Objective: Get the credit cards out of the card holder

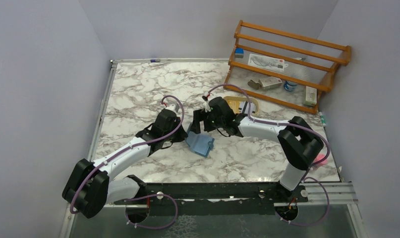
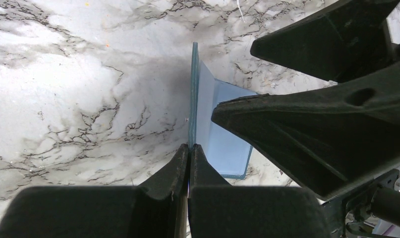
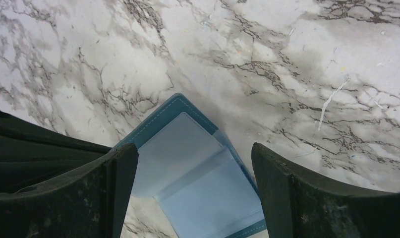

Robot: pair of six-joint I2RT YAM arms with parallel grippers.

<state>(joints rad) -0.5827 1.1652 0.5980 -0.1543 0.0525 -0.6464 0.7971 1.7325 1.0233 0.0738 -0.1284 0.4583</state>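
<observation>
Left gripper (image 2: 189, 148) tight on card holder (image 3: 185, 171) — right gripper (image 3: 193, 151) agape above.

Robot lab cell, plain pale walls (image 1: 39, 74) around marble-patterned table (image 1: 138, 89), black mounting rail (image 1: 212, 191), wooden rack (image 1: 292, 35) of props

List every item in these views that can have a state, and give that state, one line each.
card holder, open, one flap raised upright, the other lying flat.
left gripper, jaws shut on the raised flap's edge.
right gripper, jaws open, over the holder's pale inside.
credit cards, not visible in any view.
</observation>
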